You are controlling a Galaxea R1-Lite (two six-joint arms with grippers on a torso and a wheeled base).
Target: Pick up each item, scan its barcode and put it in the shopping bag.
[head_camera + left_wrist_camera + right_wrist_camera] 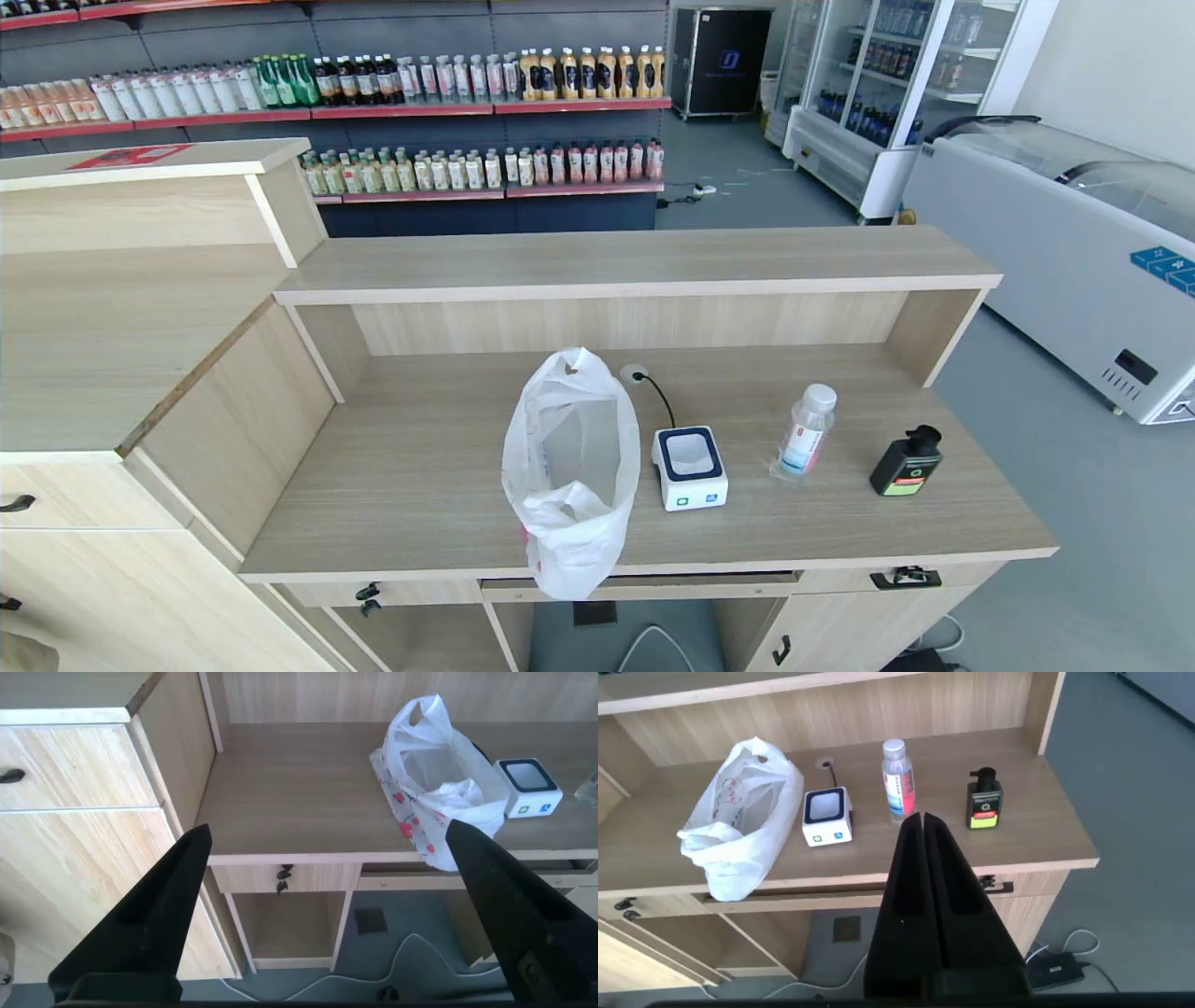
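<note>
1. Left gripper (329, 835): its two dark fingers (154, 924) are spread wide apart. It hangs out in front of the desk (420, 485), off the near edge toward the left corner, well apart from every item.
2. Right gripper (922, 821): the fingers are pressed together into one dark wedge. It also hangs off the near edge, and in the right wrist view it covers a stretch of that edge.
3. Shopping bag (571, 476): white plastic with its mouth gaping open, in the middle of the desk. Its bottom slumps over the near edge. The crumpled film makes it hard to tell what is inside.
4. Barcode scanner (689, 467): a white body with a dark-framed window, just beside the bag on the side toward the right edge. A black cable (661, 397) runs from it to a hole by the back panel. In the left wrist view the scanner (530, 786) sits tight against the bag's (434, 775) outline.
5. Clear bottle (805, 434): white cap, upright, between the scanner and the right edge and touching neither. The label print is too small to read and no barcode can be made out. The left wrist view cuts the bottle off, leaving a sliver (590, 786).
6. Black pump bottle (907, 462): upright near the right edge, apart from the clear bottle. It has a coloured label whose details can't be made out.
</note>
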